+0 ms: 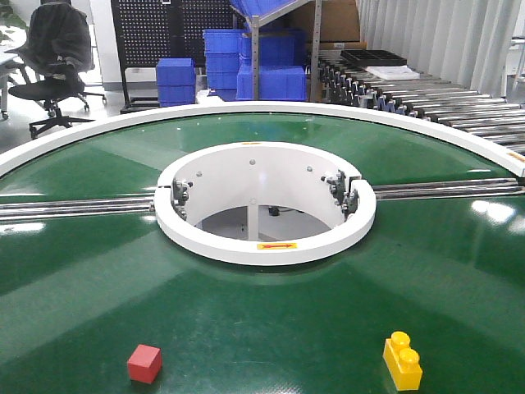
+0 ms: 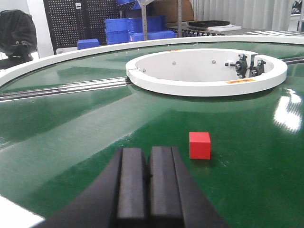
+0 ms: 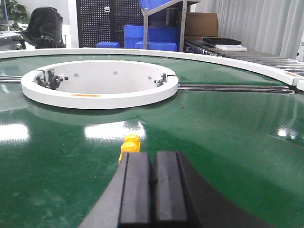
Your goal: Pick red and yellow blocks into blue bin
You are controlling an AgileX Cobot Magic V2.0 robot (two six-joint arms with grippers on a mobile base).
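Factory-style workshop or logistics lab: green rotary conveyor [image 1: 262, 320], roller conveyor line [image 1: 443, 107], stacked blue crates [image 1: 221, 53], black pegboard [image 1: 156, 25], office chair [image 1: 53, 78].

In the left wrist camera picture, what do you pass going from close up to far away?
left gripper → red cube → white ring → blue crates

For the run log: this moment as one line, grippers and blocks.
left gripper shut, empty | red cube ahead, slightly right of it | right gripper shut, empty | yellow brick just ahead of it | both on green belt
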